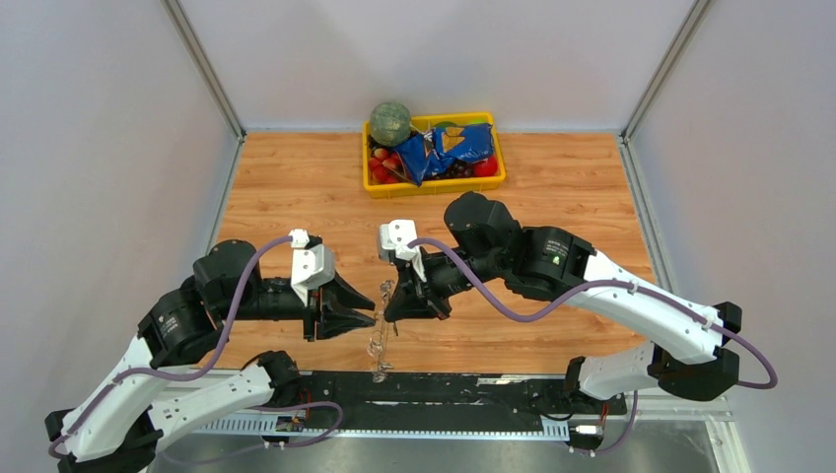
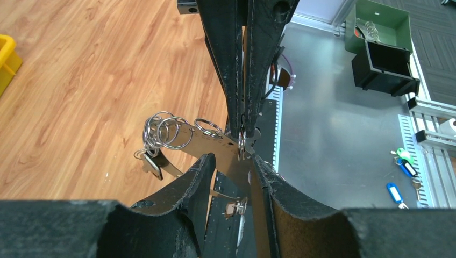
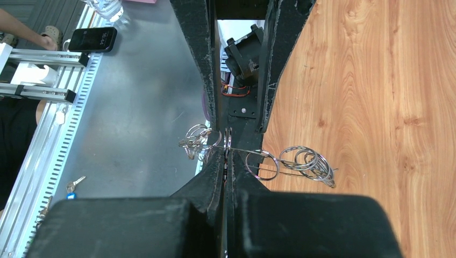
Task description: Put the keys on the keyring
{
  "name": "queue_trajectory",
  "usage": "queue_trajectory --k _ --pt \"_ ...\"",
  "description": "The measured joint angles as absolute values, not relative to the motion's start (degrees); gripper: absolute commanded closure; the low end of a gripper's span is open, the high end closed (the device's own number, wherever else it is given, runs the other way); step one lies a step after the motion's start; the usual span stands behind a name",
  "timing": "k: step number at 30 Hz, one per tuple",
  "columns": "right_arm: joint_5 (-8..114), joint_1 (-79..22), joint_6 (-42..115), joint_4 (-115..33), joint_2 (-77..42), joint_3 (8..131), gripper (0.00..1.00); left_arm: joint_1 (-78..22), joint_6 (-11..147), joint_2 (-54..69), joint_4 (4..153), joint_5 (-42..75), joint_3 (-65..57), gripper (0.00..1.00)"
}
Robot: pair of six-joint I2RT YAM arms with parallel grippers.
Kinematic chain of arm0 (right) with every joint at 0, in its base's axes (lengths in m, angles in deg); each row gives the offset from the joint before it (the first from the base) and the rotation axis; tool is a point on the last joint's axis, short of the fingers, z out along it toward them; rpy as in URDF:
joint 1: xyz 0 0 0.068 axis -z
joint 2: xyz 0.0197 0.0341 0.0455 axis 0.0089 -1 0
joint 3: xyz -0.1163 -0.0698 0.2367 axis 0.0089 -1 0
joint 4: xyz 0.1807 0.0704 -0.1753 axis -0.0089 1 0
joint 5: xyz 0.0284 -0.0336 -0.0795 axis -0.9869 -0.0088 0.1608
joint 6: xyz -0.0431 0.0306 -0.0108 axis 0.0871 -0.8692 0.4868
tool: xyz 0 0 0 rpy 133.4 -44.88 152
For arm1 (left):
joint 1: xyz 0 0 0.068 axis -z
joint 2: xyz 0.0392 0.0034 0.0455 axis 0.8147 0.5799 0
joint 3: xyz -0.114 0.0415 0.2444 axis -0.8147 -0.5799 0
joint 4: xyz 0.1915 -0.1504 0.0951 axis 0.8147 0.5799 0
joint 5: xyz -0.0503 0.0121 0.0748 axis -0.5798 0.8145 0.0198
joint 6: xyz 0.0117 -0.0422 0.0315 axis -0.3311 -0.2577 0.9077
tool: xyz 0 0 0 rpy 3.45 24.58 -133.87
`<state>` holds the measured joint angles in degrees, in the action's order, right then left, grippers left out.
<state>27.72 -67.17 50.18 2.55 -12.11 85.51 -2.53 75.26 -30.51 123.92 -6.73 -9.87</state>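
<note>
The keyring (image 1: 379,340) hangs in the air between my two grippers near the table's front edge. It is a thin silver loop (image 2: 188,141) with clusters of small rings (image 2: 164,131). My right gripper (image 3: 226,156) is shut on one small ring (image 3: 228,141) threaded on the loop; in the left wrist view it comes down from the top (image 2: 242,134). My left gripper (image 2: 236,166) is open, with its fingertips just short of the loop's band. One dark-headed key (image 2: 153,164) seems to hang under the ring cluster. A small piece (image 2: 234,207) dangles lower.
A yellow tray (image 1: 434,184) of assorted items stands at the back of the wooden table. A black rail (image 1: 444,389) runs along the front edge. Beyond the table, tagged keys (image 2: 400,174) lie on a metal surface near a green box (image 2: 379,27).
</note>
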Motion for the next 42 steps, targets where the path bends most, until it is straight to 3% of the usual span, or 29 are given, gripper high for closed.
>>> queue_trajectory --k 17,25,34,42 --pt "27.4 -67.2 50.2 2.5 -13.9 85.5 1.00 -2.5 75.3 -29.2 122.6 -8.0 -10.1 0.64" --pt "27.4 -67.2 50.2 2.6 -13.9 85.5 1.00 -2.5 75.2 -28.5 122.6 -8.3 -10.1 0.76" --pt "27.4 -67.2 50.2 2.9 -13.9 85.5 1.00 -2.5 75.3 -28.4 122.7 -8.3 -10.1 0.98" --pt "27.4 -67.2 50.2 2.9 -13.8 85.2 1.00 -2.5 75.3 -28.2 122.9 -8.4 -10.1 1.00"
